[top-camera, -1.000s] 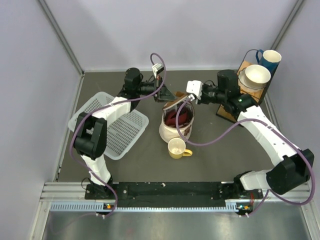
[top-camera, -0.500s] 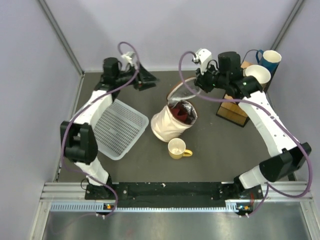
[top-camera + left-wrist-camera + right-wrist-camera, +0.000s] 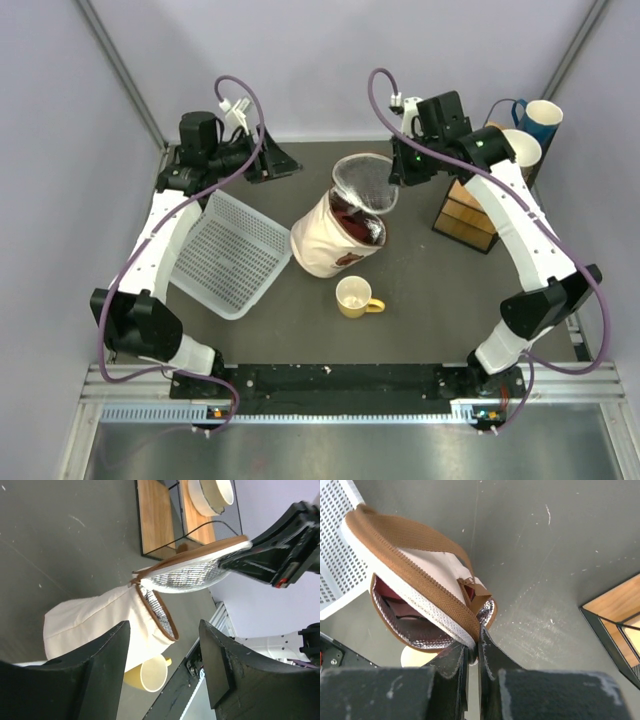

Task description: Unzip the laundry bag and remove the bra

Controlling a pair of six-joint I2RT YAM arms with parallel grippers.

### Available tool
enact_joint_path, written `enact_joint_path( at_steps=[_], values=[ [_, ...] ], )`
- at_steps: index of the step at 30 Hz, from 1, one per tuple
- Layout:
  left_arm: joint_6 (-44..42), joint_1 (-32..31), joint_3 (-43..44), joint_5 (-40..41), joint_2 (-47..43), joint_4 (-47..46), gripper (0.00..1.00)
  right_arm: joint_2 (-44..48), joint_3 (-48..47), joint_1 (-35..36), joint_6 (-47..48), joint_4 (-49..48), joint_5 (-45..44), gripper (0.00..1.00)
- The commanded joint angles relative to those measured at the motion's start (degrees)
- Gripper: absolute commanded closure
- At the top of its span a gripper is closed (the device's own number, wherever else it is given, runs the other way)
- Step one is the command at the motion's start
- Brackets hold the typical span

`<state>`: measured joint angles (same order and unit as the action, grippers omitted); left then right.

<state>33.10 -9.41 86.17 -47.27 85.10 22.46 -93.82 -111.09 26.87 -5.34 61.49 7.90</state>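
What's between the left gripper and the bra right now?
The lid, pinched by the right gripper, hangs over part of the bag mouth; the bra shows beneath it. The open left gripper faces the bag's cream side, not its mouth.

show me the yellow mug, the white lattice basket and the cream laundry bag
yellow ceramic mug (image 3: pixel 352 296), top view, its inner bowl
white plastic lattice basket (image 3: pixel 228 258), top view, its perforated floor
cream fabric laundry bag (image 3: pixel 318 242), top view, its side wall
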Motion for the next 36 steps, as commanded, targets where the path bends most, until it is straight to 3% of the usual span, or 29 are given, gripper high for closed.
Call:
enact_joint_path(
  at_steps=[1, 7, 19, 23, 26, 31, 36],
  values=[
    [-3.75, -0.52, 1.98, 0.33, -2.22, 3.38, 0.37, 4.25, -4.84, 0.72, -6.26, 2.49, -4.38, 1.00],
    [-4.45, -1.31, 2.69, 0.07, -1.87, 4.17, 0.38, 4.61, -5.19, 0.72, -6.69, 6.18, -11.76, 1.00],
    [-6.47, -4.82, 1.37, 2.97, -2.31, 5.67, 0.42, 4.79, -3.00, -0.15, -12.22, 8.12, -14.41, 1.00],
    [-8.84, -9.21, 3.21, 9.45, -0.73, 9.17, 0.42, 4.96, 0.78, -0.24, -16.44, 3.47, -13.09, 1.00],
    [-9.37, -13.17, 4.09, 12.71, 0.85, 10.32, 0.43, 8.64, 8.76, -0.33, -19.16, -3.97, -11.42, 1.00],
    [-7.44, -19.14, 6.64, 28.24, 6.11, 11.64, 0.43, 16.19, 22.21, -0.24, -26.81, -12.35, -13.52, 1.00],
    [-6.91, -23.37, 10.15, 37.59, 9.47, 13.49, 0.44, 19.90, 29.69, -0.07, -34.29, -15.17, -14.32, 1.00]
  ],
)
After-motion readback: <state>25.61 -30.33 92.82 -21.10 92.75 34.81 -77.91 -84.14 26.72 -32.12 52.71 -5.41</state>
